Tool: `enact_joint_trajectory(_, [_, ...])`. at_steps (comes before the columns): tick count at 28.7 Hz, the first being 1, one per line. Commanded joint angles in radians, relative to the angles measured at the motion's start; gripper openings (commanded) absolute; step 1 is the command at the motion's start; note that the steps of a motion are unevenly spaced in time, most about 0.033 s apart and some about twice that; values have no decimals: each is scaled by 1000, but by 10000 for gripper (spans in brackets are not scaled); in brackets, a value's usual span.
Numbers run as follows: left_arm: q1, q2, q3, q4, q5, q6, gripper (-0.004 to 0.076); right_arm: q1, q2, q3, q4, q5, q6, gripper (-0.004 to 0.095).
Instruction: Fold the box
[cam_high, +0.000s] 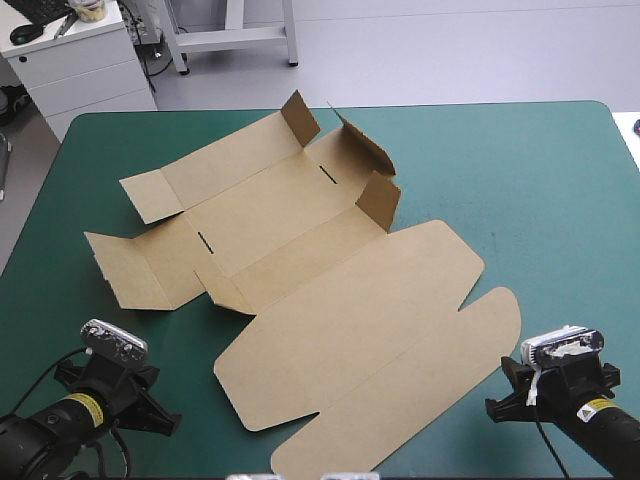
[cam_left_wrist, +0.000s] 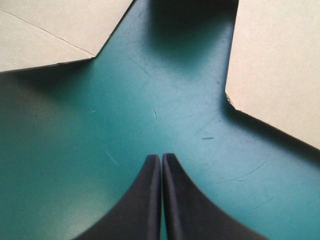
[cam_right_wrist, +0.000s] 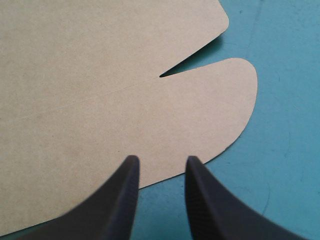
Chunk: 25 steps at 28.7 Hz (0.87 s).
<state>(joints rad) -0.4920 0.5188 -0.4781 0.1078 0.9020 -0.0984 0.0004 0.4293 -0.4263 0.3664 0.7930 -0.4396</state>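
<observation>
**A:** so where's the box at right now? looks barely started to me.

**B:** yeah, it's pretty much a flat sheet lying slantwise across the middle of the table. Only the short flaps at the far end stand up. The big lid half lies flat, toward the robot.

**A:** and the grippers?

**B:** both are low at the near edge. The left gripper is pinched together with nothing in it, over bare teal-green cover between two corners of the box. My guess is it's just parked out of the way. The right gripper has its fingers a little apart, empty, right over the edge of the rounded flap. It looks lined up to slip onto that edge and lift it, but I can't tell if it's touching.
</observation>
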Motion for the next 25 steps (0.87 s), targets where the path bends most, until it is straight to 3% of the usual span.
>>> enact_joint_trajectory(1, [3, 3, -27, 0, -50, -2, -10, 4, 4, -25, 32, -49, -9, 581])
enact_joint_trajectory(3, [3, 3, -27, 0, -50, -2, -10, 4, 4, -25, 31, -49, -9, 749])
enact_joint_trajectory(5, [3, 3, -27, 0, -50, -2, -10, 4, 4, -25, 30, -41, -9, 837])
enact_joint_trajectory(17, [3, 3, -27, 0, -50, -2, -10, 4, 60, -177, 26, 83, -5, 836])
enact_joint_trajectory(25, [3, 3, -27, 0, -50, -2, -10, 4, 348, -474, 30, 200, -11, 836])
